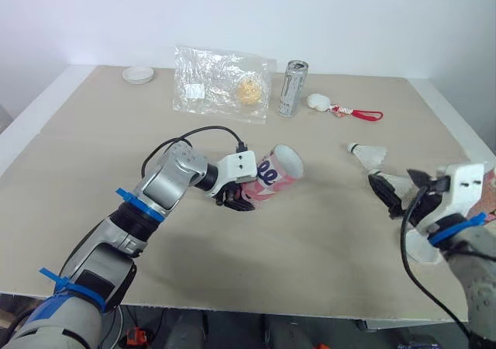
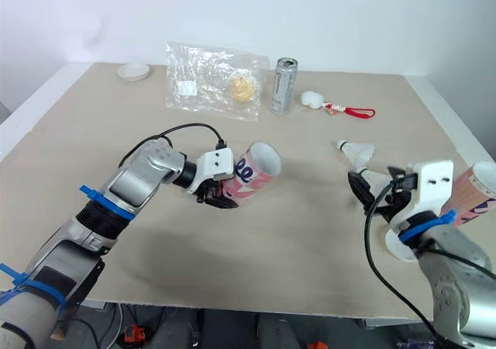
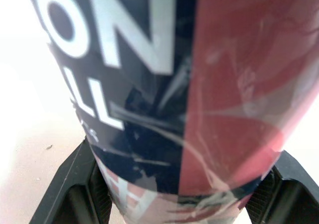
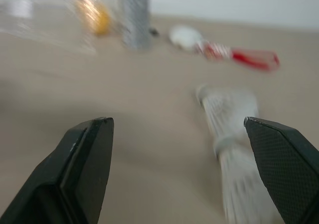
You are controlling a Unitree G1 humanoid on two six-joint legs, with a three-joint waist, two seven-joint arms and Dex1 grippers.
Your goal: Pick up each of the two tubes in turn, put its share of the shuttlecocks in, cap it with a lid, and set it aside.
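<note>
Tube (image 1: 273, 177) sits clamped in my left pincer (image 1: 231, 196) above the middle of the bench (image 1: 325, 248), mouth tilted toward the right edge, I judge for loading, where my right pincer (image 1: 401, 188) hangs wide open beside a shuttlecock (image 1: 367, 153).

I'm seeing the beige table (image 1: 325, 233) carrying a lid (image 1: 138, 74), plastic bag (image 1: 221, 85), can (image 1: 293, 89), keychain (image 1: 318, 101) and shuttlecock (image 1: 368, 153).

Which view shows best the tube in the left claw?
The right eye view: nearly the whole tube, open mouth included, in the left claw. The left eye view shows the same. The left wrist view gives a close patch of its label.
</note>
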